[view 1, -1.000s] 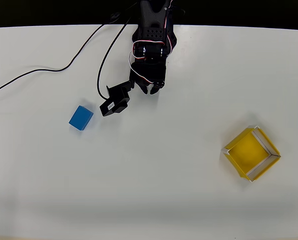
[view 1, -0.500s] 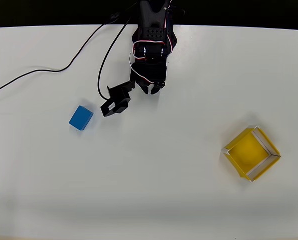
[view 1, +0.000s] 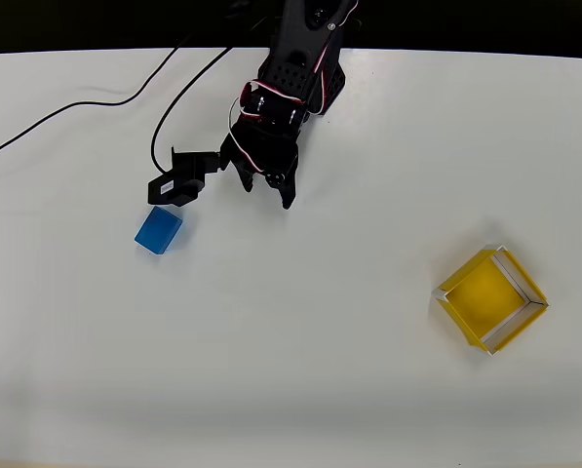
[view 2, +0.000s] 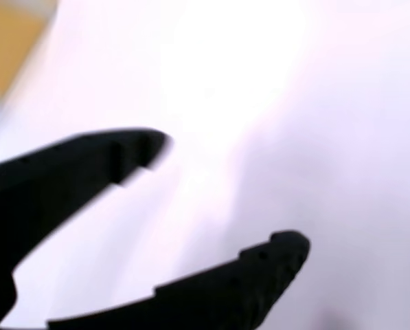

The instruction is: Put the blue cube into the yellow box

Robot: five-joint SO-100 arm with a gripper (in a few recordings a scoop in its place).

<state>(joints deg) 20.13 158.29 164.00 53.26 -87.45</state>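
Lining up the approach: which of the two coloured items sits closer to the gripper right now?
The blue cube, on the left of the overhead view, just below the arm; the gripper is open. The yellow box sits far off, lower right.

Small blue cube left of centre, turned slightly; open yellow box, pale-rimmed, rotated, at right.
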